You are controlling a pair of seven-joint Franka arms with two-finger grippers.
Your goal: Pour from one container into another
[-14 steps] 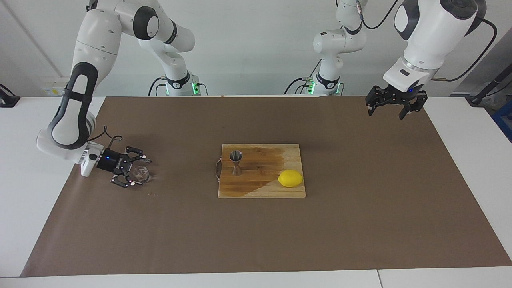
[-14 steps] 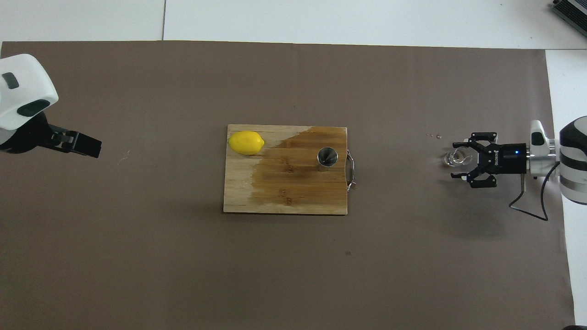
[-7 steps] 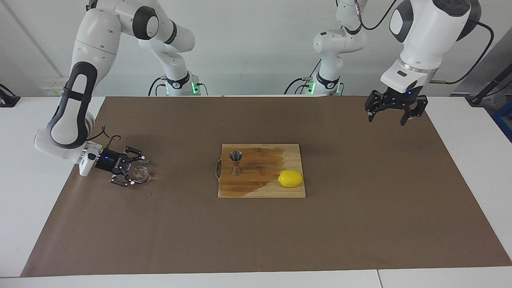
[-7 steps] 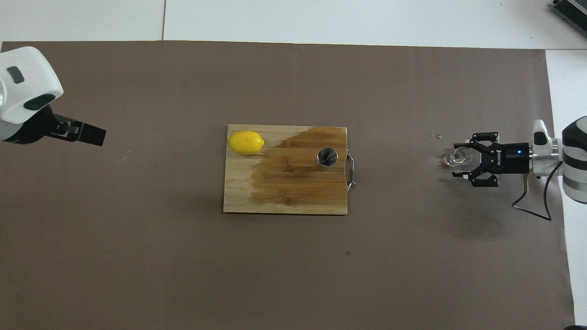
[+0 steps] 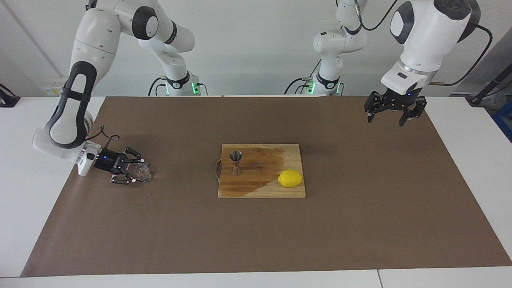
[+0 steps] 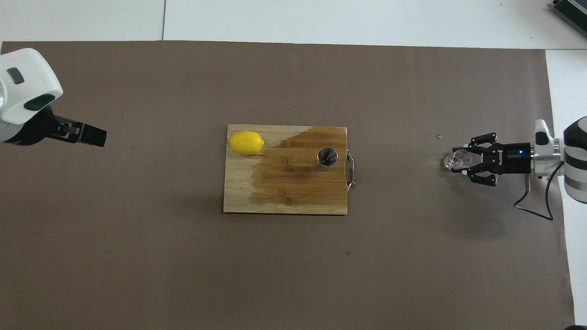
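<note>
- Two arms at a table w/ a matte brown paper sheet spread flat on the white top.
- Right gripper, black w/ linked fingers, lies low and sideways at the right arm's end of the table, closing on the glass cup; fingertips not yet clamped on it.
- Glass cup: small, short, round, clear; sits at sheet level, well apart from the board. Overhead it reads as a shiny blob at the tip of the right gripper.
- Couple of tiny specks on the sheet near the cup, a bit farther from the robots.
- Cutting board: rectangular, wooden w/ plank grain, mid-table; a big dark wet-looking patch covers much of it, pale dry wood at the lemon's corner. Thin metal handle on the edge toward the right arm's end.
- Jigger: polished steel, hourglass shape, upright on the dark patch near the handle; overhead the open top cone shows.
- Lemon: smooth, yellow, oval w/ pointed tip, on the board corner toward the left arm's end, apart from the jigger.
- Left gripper, black, hangs up in the air over the sheet's edge at the left arm's end, fingers spread apart, nothing in them; that arm waits.
</note>
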